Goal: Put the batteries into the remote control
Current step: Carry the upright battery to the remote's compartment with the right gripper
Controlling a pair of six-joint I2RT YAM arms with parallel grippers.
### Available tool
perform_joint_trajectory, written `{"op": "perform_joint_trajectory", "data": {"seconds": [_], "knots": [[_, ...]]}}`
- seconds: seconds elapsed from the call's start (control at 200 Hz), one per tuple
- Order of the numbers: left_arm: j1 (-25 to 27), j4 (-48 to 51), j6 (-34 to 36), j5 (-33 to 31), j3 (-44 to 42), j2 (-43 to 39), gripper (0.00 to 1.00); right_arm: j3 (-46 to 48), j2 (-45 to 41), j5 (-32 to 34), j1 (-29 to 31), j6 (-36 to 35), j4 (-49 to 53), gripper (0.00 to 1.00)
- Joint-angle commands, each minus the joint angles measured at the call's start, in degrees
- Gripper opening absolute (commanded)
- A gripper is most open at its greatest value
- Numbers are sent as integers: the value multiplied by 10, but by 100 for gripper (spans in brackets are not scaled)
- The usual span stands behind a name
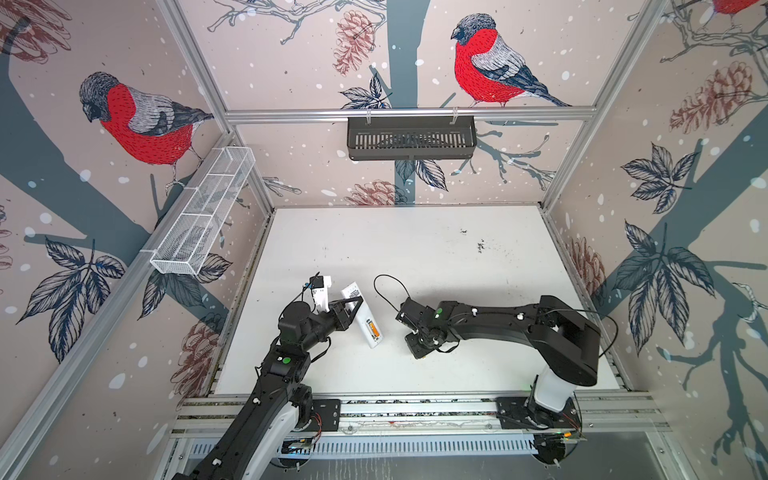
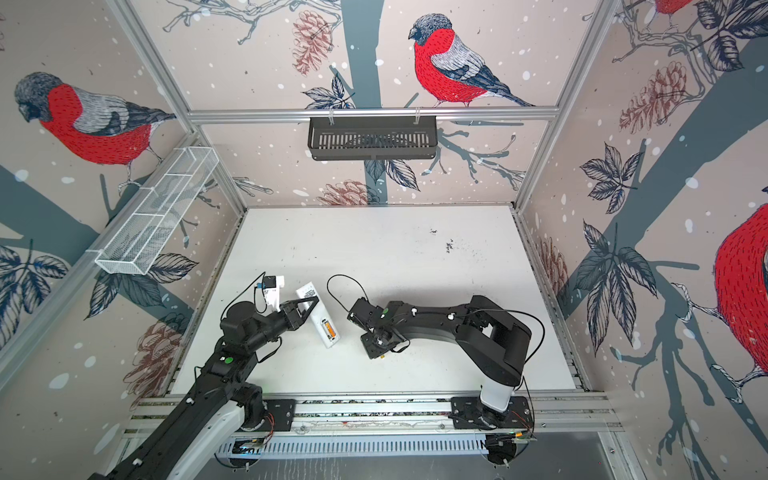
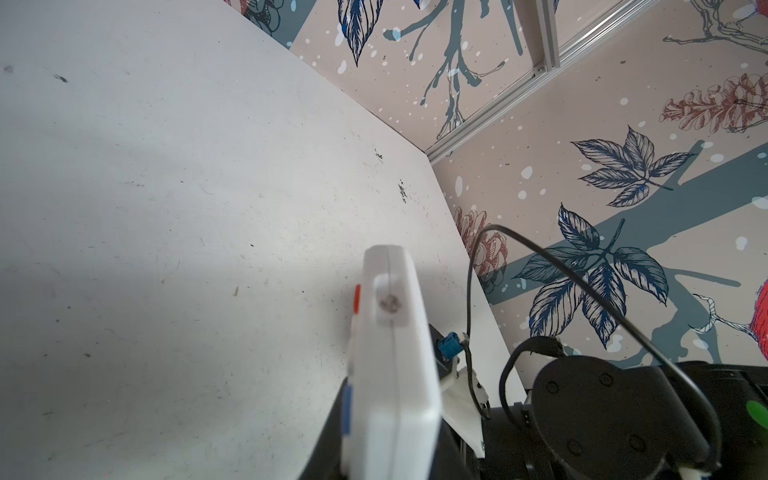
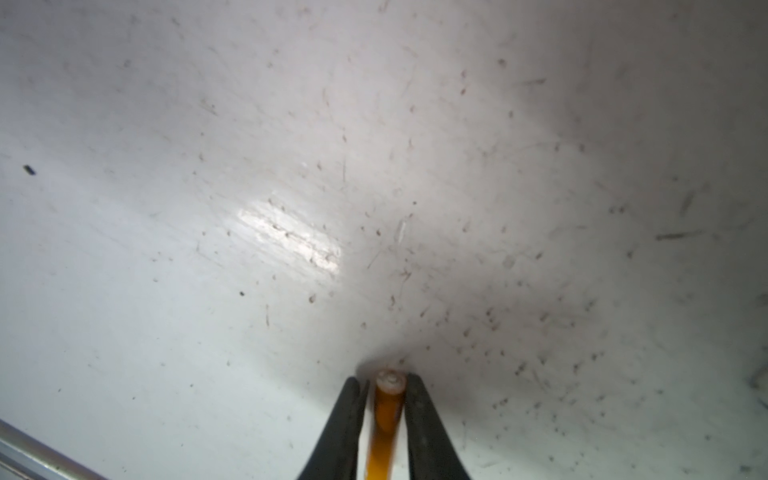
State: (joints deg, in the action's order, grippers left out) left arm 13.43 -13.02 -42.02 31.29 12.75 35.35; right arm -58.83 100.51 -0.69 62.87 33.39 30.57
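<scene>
Pinching the second battery [image 4: 384,419] between its two dark fingers [image 4: 349,415], silvery cap foremost, the right tool [image 4: 385,381] hung low over the counter [image 4: 291,166]. Its tip was close to the surface; contact was not certain. In both top views that arm sat right of the remote control [image 1: 368,328] [image 2: 324,328], near it but apart.

The left tool [image 1: 350,305] was clamped onto the remote's far half, fingers straddling the body. The remote ran slantwise, far-left to near-right, back side up, compartment open. Could not tell whether its near end rested on the counter.

Progress, as judged: the first battery [image 1: 375,330] lay in the open compartment toward the near end, so one cell was in. Left to do: carry the pinched cell leftward, line it up with the free slot beside the first, press it home. No cover was seen anywhere.

Room: wide counter far of both arms and out to the right.
- Tight spot: the short gap between the two tools over the compartment.
- The near rail [image 1: 415,405] ran close behind the right wrist.
- A loose black cable [image 1: 374,286] looped just far of that wrist.
- The wire basket [image 1: 199,216] and black tray [image 1: 411,137] hung on the walls, well apart from the work.
</scene>
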Motion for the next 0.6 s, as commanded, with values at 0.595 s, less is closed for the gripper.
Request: {"op": "perform_joint_trajectory", "data": {"seconds": [0.595], "knots": [[-4, -23, 0, 36, 22, 31, 0, 38, -141, -15, 19, -86, -173, 12]]}}
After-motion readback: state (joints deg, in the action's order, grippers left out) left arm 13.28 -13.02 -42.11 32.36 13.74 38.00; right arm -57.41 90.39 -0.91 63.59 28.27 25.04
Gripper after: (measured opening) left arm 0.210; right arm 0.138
